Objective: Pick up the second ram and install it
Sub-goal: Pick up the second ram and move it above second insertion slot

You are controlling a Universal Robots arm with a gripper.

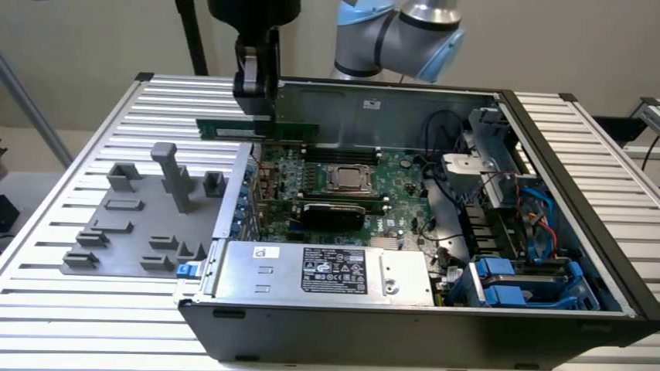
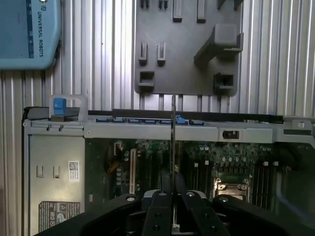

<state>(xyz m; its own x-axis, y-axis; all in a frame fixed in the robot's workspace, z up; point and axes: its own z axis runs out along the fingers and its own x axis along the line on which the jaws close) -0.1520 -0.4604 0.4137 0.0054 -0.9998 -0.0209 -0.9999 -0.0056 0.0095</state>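
Holding the long, thin green circuit-board ram stick (image 1: 222,129) clenched in my black pincer (image 1: 256,114), big green motherboard (image 1: 341,154) below it; I'm judging the install is pending, needing slot alignment.

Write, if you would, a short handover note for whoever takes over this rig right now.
Gripper: shut on the second ram.
Position: the ram hangs roughly level in the air over the open computer case, above the motherboard edge nearest the grey holder tray.
Done: the ram is picked up and off the tray.
Left: the ram is not yet seated in a motherboard slot.
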